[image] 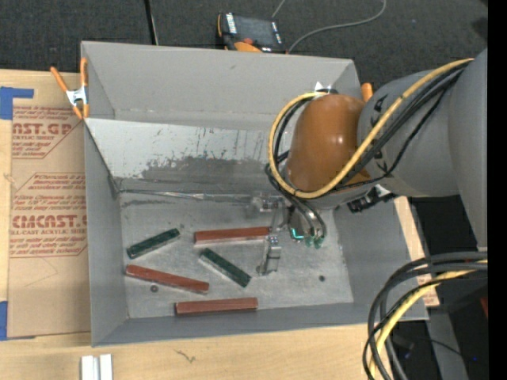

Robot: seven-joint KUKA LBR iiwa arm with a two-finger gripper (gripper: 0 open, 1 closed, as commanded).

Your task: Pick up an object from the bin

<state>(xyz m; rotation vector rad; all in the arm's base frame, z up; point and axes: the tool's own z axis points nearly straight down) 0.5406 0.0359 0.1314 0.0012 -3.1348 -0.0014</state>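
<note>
**Arm (428, 133) reaching into the grey bin (103, 228); gripper (272, 258) low, right of centre.**
Flat sticks lie apart on the floor, each open to a pick. Nearest are a red-brown stick (230, 234), its right end just beside the gripper, and a dark green stick (225, 267). The orange wrist cover (321, 145) hides the mount. Whether the pincer is apart or together cannot be told.

Red print on the cardboard (43, 172) includes the letters "CAST".
</note>
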